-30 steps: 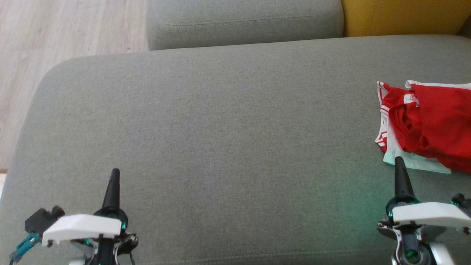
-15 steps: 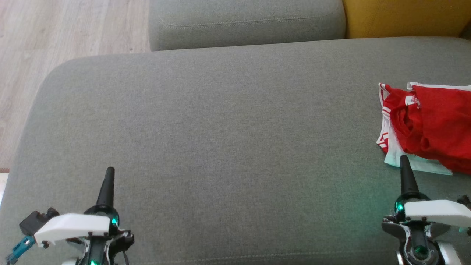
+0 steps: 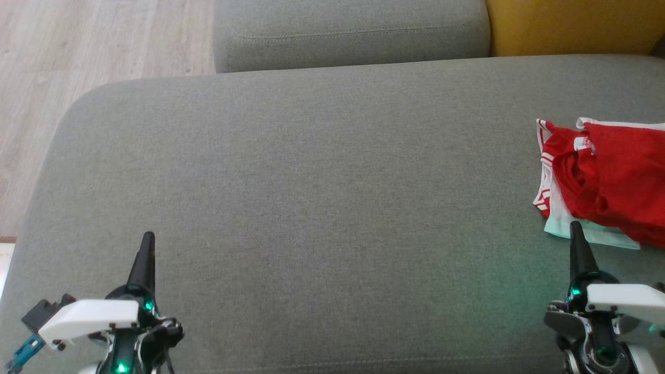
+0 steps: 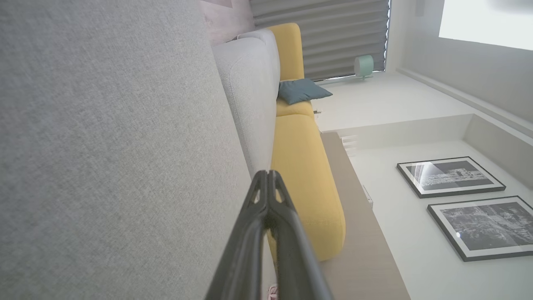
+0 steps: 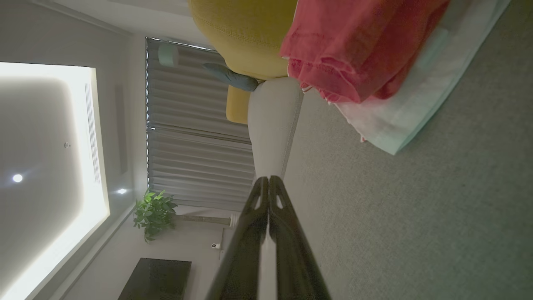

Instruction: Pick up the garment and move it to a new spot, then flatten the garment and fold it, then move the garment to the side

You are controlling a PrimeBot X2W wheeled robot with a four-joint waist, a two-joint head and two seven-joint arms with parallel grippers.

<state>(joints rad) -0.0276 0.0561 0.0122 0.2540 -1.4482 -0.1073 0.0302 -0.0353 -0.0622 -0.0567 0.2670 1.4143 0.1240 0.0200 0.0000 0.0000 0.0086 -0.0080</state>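
Note:
The garment (image 3: 608,179) is red with white trim and lies folded in a loose bundle at the far right of the grey sofa seat (image 3: 322,197), partly cut off by the frame edge. In the right wrist view the garment (image 5: 354,46) shows as red cloth over a pale layer. My right gripper (image 3: 574,226) is shut and empty, its tip overlapping the garment's near white edge in the head view. My left gripper (image 3: 149,236) is shut and empty at the lower left, far from the garment. Both wrist views show the fingers pressed together, left gripper (image 4: 267,174) and right gripper (image 5: 266,179).
A grey back cushion (image 3: 348,31) and a yellow cushion (image 3: 571,26) lie behind the seat. Wooden floor (image 3: 62,62) shows past the seat's rounded left edge. A wide stretch of bare seat lies between the two grippers.
The left arm has shifted slightly left. The right gripper has shifted slightly right and stays near the garment's near edge. The head camera has shifted a little. The garment lies as before.

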